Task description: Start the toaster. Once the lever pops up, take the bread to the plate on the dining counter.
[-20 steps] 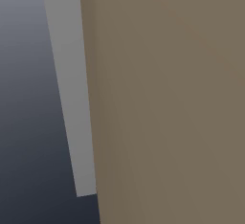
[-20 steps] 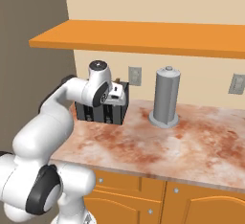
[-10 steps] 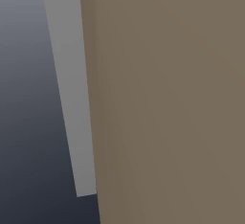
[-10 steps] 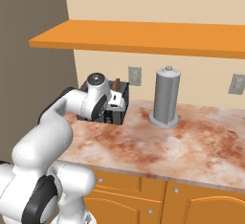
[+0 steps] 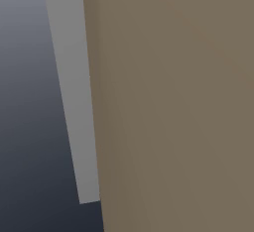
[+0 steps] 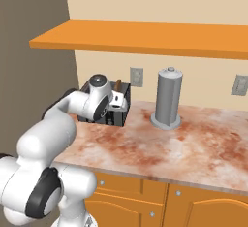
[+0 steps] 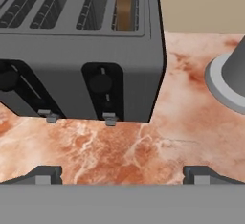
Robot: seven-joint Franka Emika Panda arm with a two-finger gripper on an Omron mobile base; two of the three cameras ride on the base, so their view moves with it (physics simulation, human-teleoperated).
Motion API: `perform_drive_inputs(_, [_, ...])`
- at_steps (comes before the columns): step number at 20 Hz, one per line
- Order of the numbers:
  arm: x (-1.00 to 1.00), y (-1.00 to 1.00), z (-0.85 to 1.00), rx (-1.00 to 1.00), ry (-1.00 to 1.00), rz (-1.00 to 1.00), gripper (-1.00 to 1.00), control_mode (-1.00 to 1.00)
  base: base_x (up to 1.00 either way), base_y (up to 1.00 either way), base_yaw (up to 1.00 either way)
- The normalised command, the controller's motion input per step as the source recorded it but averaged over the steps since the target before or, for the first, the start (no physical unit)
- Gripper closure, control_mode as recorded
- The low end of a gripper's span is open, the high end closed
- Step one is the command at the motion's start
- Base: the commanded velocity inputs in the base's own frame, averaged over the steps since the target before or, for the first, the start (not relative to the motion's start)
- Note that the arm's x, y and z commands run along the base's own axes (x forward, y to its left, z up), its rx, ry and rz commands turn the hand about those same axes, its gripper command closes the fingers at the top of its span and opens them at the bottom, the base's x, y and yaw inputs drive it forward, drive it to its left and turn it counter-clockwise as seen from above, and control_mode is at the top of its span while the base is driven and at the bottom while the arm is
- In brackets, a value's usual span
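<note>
The gripper (image 7: 122, 175) is wide open and holds nothing; it hangs low over the marbled counter (image 7: 158, 146), just in front of the dark toaster (image 7: 81, 50). The bread (image 7: 124, 4) stands upright in the right slot of the toaster. A grey cylinder (image 6: 168, 98) stands on the counter to the right of the toaster.

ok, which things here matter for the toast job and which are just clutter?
Job:
- toaster
- bread, upright in the toaster's right-hand slot
- pincer, open, facing the toaster's front

Clutter:
- grey cylinder on the counter
- wall outlets
- orange shelf
</note>
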Motion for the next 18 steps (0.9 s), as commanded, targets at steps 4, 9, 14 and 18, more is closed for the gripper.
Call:
perform_drive_inputs(4, [0.16, -0.07, 0.0, 0.0, 0.0, 0.0, -1.0, -1.0, 0.0, 0.0, 0.0])
perform_drive_inputs(9, [0.14, -0.09, 0.0, 0.0, 0.0, 0.0, -1.0, -1.0, 0.0, 0.0, 0.0])
perform_drive_inputs(14, [0.1, -0.07, 0.0, 0.0, 0.0, 0.0, -1.0, -1.0, 0.0, 0.0, 0.0])
perform_drive_inputs(18, [0.05, 0.0, 0.0, 0.0, 0.0, 0.0, -1.0, -1.0, 0.0, 0.0, 0.0])
